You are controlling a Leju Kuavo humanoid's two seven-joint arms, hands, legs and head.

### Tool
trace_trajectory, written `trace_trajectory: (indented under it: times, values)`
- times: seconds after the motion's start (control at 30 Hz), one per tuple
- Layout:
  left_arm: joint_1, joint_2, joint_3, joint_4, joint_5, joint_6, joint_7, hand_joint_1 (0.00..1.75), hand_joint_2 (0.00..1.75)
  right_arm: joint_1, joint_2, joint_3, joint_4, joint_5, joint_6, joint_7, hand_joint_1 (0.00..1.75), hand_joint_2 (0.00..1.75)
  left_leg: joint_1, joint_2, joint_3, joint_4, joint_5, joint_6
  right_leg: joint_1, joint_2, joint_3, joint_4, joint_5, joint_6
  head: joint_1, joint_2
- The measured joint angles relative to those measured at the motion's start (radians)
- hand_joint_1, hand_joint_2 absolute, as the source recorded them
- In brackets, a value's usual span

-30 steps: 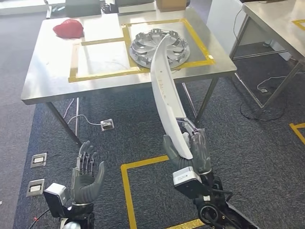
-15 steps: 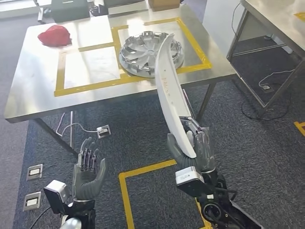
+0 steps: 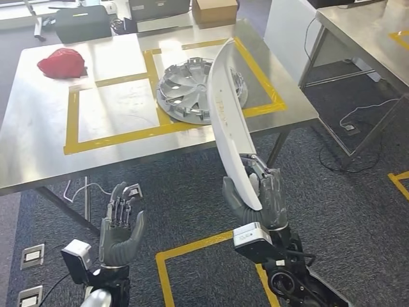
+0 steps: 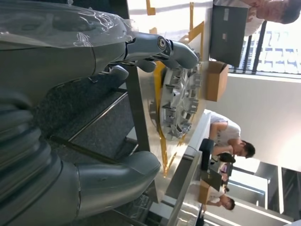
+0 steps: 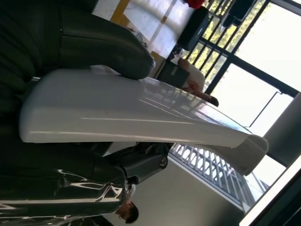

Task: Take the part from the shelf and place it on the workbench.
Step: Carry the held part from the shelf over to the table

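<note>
A long, curved white part (image 3: 228, 121) stands nearly upright in my right hand (image 3: 258, 195), which grips its lower end; its upper tip reaches over the steel workbench (image 3: 38, 153). The right wrist view has the white part (image 5: 135, 115) clamped between thumb and fingers of my right hand (image 5: 71, 117). My left hand (image 3: 119, 224) is raised palm up in front of the bench, fingers apart and holding nothing. The left wrist view looks past my left hand (image 4: 89, 122) with its spread fingers towards the bench.
On the workbench, yellow tape marks two rectangles; a silver wheel cover (image 3: 193, 88) lies in the right one, also visible as the wheel cover (image 4: 177, 101). A red cloth (image 3: 62, 62) lies far left. Yellow floor tape (image 3: 193, 249) runs between my arms. Another table (image 3: 366, 32) stands right.
The camera has come closer to the workbench, so the bench sits lower and larger in view. Both hands keep their poses; the white part stays in my right hand.
</note>
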Motion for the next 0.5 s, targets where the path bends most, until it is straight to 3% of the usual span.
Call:
trace_trajectory:
  times: [0.07,0.1,0.13,0.17,0.2,0.27,0.3,0.4,0.43,0.5]
  values:
    - [-0.002,-0.006,0.0,0.009,0.0,-0.007,-0.001,0.0,1.75,-0.004,-0.004,0.004,-0.001,0.003,0.0,0.01,1.75,1.75,0.003,0.0,0.025,0.0,-0.022,-0.002,-0.007,-0.002,-0.072,0.067,-0.062,0.011,0.008,0.0]
    - [-0.003,-0.009,0.0,0.014,0.001,-0.01,-0.001,0.0,1.75,-0.008,-0.006,0.006,-0.001,0.004,0.0,0.016,1.75,1.75,0.005,-0.001,0.04,0.0,-0.034,-0.003,-0.01,-0.003,-0.091,0.06,-0.074,0.015,0.012,0.0]
    - [-0.003,-0.012,0.0,0.018,0.001,-0.013,-0.002,0.0,1.75,-0.014,-0.009,0.008,-0.001,0.004,0.0,0.021,1.75,1.75,0.007,-0.001,0.057,0.0,-0.046,-0.006,-0.014,-0.004,-0.098,0.026,-0.061,0.019,0.017,0.0]
    - [-0.005,-0.014,0.0,0.022,0.002,-0.015,-0.003,0.0,1.75,-0.02,-0.011,0.011,-0.001,0.002,0.0,0.027,1.75,1.75,0.009,-0.002,0.074,0.001,-0.06,-0.01,-0.017,-0.006,-0.096,-0.028,-0.016,0.022,0.021,0.0]
    - [-0.007,-0.016,0.0,0.028,0.002,-0.017,-0.004,0.0,1.75,-0.027,-0.014,0.015,-0.001,0.001,0.0,0.032,1.75,1.75,0.009,-0.002,0.087,0.002,-0.073,-0.016,-0.02,-0.007,-0.095,-0.097,0.056,0.025,0.026,0.0]
    - [-0.012,-0.021,0.0,0.04,0.005,-0.02,-0.006,0.0,1.75,-0.043,-0.02,0.029,-0.001,-0.004,0.0,0.043,1.75,1.75,0.007,-0.002,0.1,0.004,-0.093,-0.028,-0.022,-0.01,-0.094,-0.193,0.164,0.016,0.03,0.0]
    - [-0.014,-0.023,0.0,0.045,0.006,-0.021,-0.007,0.0,1.75,-0.051,-0.023,0.037,-0.003,-0.008,0.0,0.049,1.75,1.75,0.005,-0.002,0.103,0.005,-0.098,-0.034,-0.021,-0.01,-0.095,-0.215,0.187,0.007,0.029,0.0]
    - [-0.02,-0.028,-0.001,0.05,0.007,-0.026,-0.009,0.0,1.75,-0.081,-0.031,0.058,-0.008,-0.023,0.008,0.072,1.75,1.75,0.007,0.0,0.103,0.022,-0.106,-0.05,-0.024,-0.005,-0.071,-0.22,0.178,-0.017,0.022,0.0]
    - [-0.022,-0.029,-0.001,0.052,0.008,-0.026,-0.009,0.0,1.75,-0.093,-0.033,0.067,-0.009,-0.029,0.012,0.079,1.75,1.75,0.009,0.001,0.084,0.059,-0.11,-0.054,-0.025,-0.004,-0.061,-0.221,0.174,-0.022,0.016,0.0]
    - [-0.025,-0.029,0.0,0.058,0.008,-0.027,-0.009,0.0,1.75,-0.116,-0.037,0.086,-0.01,-0.044,0.025,0.09,1.75,1.75,0.011,0.003,0.003,0.186,-0.135,-0.058,-0.024,-0.003,-0.042,-0.224,0.159,-0.028,0.002,0.0]
